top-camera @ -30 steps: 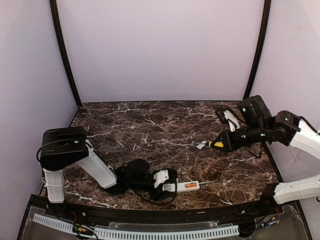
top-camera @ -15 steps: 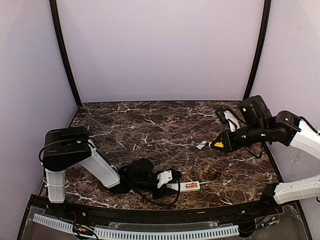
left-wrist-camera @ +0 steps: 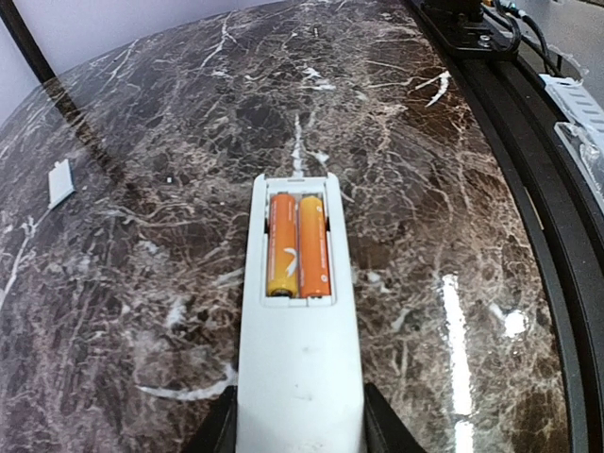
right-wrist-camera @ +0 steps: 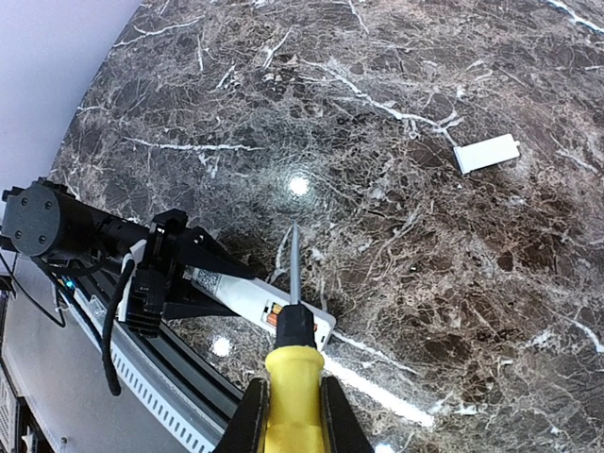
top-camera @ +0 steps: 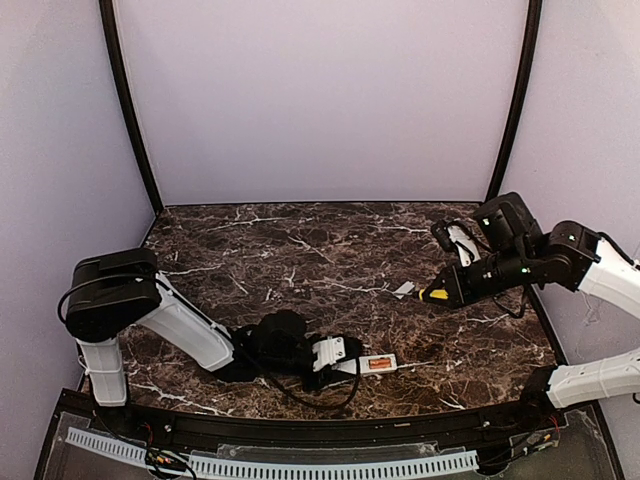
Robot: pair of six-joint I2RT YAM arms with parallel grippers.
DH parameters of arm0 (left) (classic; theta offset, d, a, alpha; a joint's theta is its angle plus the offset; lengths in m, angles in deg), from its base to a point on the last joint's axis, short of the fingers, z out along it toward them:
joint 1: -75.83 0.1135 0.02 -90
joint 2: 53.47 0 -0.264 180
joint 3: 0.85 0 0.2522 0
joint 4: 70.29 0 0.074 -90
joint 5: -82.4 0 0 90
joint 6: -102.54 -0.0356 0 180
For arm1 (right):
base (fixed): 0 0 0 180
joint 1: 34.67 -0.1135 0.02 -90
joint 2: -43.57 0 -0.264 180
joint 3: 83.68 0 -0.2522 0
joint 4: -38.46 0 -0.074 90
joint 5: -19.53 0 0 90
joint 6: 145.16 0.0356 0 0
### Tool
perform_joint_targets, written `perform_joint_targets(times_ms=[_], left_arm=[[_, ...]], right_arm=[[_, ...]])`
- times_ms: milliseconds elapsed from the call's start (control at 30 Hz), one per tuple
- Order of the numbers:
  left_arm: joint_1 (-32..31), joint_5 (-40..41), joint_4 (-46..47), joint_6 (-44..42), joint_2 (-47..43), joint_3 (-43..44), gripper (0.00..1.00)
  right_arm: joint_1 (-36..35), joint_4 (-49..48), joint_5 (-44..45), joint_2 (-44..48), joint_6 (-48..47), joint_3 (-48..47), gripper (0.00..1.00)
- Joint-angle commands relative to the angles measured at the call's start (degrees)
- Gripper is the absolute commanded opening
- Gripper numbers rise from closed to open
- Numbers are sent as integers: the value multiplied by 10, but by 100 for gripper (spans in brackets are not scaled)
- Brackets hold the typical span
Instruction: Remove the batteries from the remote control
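Note:
The white remote control [left-wrist-camera: 300,377] lies back-up near the table's front edge, its battery bay open. Two orange batteries [left-wrist-camera: 298,245] sit side by side in the bay. My left gripper [left-wrist-camera: 300,429] is shut on the remote's near end, one finger on each long side. In the top view the remote control [top-camera: 372,365] sticks out to the right of the left gripper [top-camera: 340,358]. My right gripper [right-wrist-camera: 290,406] is shut on the yellow-handled screwdriver [right-wrist-camera: 293,363], held above the table at the right; its tip points toward the remote control [right-wrist-camera: 236,294].
The small grey-white cover piece [top-camera: 404,290] lies flat on the marble right of centre, and it is the same cover piece [right-wrist-camera: 486,152] that shows in the right wrist view. The black and white thing at the right is part of my right arm's wrist. The black front rail [top-camera: 300,428] runs just in front of the remote.
The left jaws have closed onto the remote and shifted it slightly away from the front edge. The right arm with the screwdriver has barely moved.

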Motion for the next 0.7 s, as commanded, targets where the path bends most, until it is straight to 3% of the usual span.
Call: perform_joint_targets(times_ms=[0,267,667], left_arm=[[-1,66,-54,-71,-61,-1,0],[-1,140,-97,-131,-99,-5,0],[-1,184,-109,-154,-118,-18,0]], right_arm=[[4,5,0,-13,12,-25,0],[3,39,-47,-84,24,-70,0],[-29,31,-60,-109,100,-52,0]])
